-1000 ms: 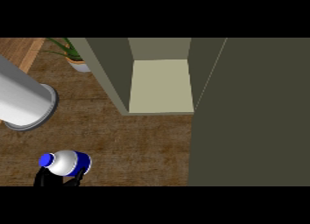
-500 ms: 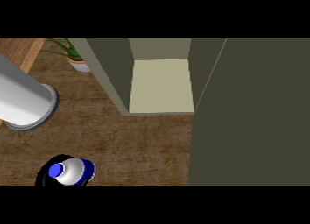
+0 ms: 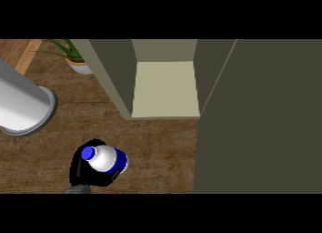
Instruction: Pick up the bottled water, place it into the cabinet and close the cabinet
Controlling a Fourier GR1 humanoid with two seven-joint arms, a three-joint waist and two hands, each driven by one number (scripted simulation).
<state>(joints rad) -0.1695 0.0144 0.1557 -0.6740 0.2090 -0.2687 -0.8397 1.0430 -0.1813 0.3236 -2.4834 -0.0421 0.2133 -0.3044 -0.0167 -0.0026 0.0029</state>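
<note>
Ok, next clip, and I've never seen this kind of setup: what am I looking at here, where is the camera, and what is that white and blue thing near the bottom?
The camera sits where the robot's head would be and looks steeply down at a wooden counter. The robot is a humanoid with grey forearms and black hands; only one hand shows, at the lower left, so I take it for the left one. Its fingers are curled round the bottled water, the white bottle with the blue cap and blue band, seen from almost straight above.

Beyond it stands the cabinet, open, with a pale shelf inside. The big dark panel filling the right side appears to be its open door. At the left lies a large grey cylinder, and a potted plant stands at the back. The other hand is not in view.
</note>
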